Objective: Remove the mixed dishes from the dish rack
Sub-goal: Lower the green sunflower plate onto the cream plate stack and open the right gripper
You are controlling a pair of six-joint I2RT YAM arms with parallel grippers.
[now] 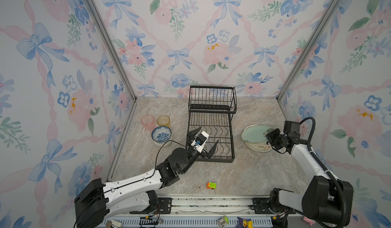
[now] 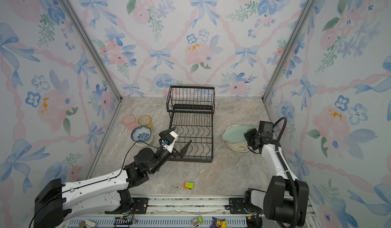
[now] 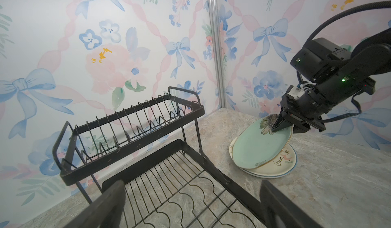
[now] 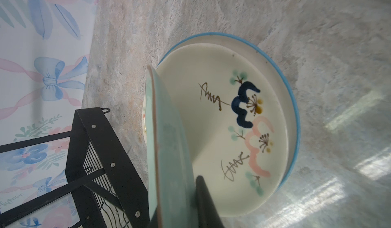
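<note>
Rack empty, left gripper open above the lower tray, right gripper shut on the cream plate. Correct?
One slip: the right gripper is shut on the pale green plate, not the cream plate beneath it, as the left wrist view shows. The rest stands.

left arm [image 1: 131, 187]: stretched high, forward toward mid-table
left gripper [image 1: 209, 134]: jaws spread wide, nothing between them
right arm [image 1: 304, 156]: reaching forward, wrist turned inward
right gripper [image 3: 278, 127]: pinched tight on the rim of pale green plate [image 3: 260, 148]
</note>
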